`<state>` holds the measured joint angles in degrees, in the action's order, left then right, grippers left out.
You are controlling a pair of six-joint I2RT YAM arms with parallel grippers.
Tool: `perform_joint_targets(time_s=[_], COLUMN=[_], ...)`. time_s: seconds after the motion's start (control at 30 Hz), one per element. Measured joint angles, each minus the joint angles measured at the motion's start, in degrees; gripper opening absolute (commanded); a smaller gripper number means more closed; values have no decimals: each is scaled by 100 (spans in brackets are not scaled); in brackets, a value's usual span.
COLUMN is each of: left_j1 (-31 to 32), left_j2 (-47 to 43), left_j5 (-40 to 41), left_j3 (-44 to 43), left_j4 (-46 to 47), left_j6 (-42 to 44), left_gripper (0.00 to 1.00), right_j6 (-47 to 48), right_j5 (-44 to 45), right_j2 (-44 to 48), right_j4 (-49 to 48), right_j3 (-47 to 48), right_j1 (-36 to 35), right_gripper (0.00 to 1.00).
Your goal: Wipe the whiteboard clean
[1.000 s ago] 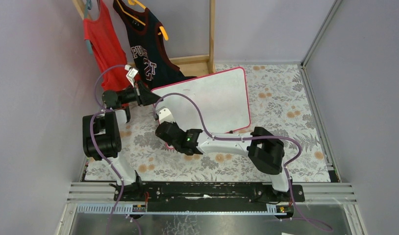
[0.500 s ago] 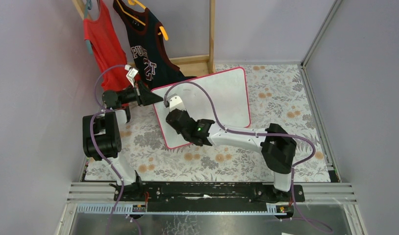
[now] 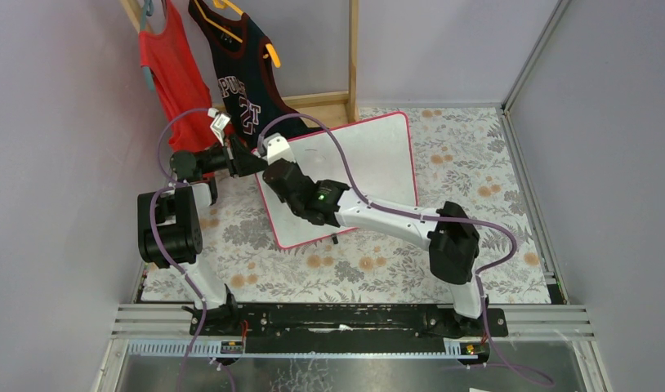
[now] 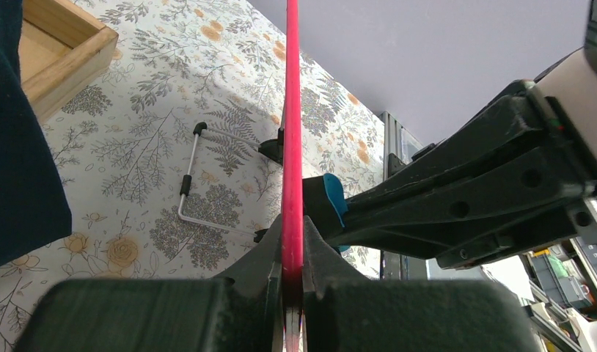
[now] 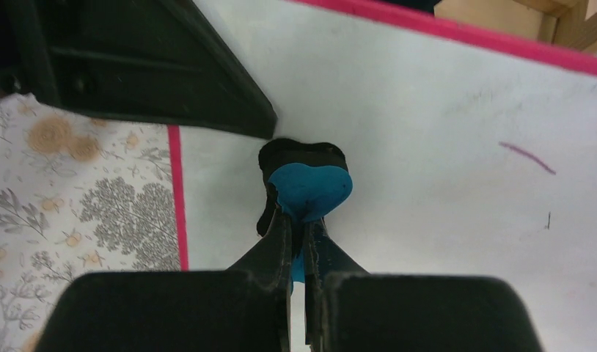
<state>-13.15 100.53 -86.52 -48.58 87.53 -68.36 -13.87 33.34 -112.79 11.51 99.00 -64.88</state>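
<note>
One whiteboard (image 3: pixel 370 163), one eraser (image 5: pixel 309 187), two hanging shirts (image 3: pixel 172 77) (image 3: pixel 247 82).

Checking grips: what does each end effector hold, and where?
Left end effector: whiteboard, by its pink edge. Right end effector: blue eraser, by its near end.

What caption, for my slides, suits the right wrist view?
Blue eraser, clamped in right jaws, on the whiteboard near its pink edge; one purple stroke left.

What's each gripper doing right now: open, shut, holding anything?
Left gripper: shut on the whiteboard, clamping its pink edge.
Right gripper: shut on the blue eraser.
</note>
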Motion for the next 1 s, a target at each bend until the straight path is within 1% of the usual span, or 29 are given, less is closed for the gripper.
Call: perform_joint_targets(time_s=[0.1,0.23,0.67,1.0], left_j1=[0,-4,-7,-4], left_j2=[0,0,0,0], left_j5=[0,0,2,13], left_j3=[0,20,20,20], left_j4=[0,-2,-2,-2], left_j6=[0,2,4,7], left_gripper=[0,0,0,0], right_j6=[24,17,-409,-302], right_j5=[-13,0,-153,-157], right_j2=[-122,-151,-186,-160], right_j4=[31,15,-304,-308], right_j3=[245,236,-540,-575], right_j1=[0,-52,-409,-385], right_gripper=[0,0,0,0])
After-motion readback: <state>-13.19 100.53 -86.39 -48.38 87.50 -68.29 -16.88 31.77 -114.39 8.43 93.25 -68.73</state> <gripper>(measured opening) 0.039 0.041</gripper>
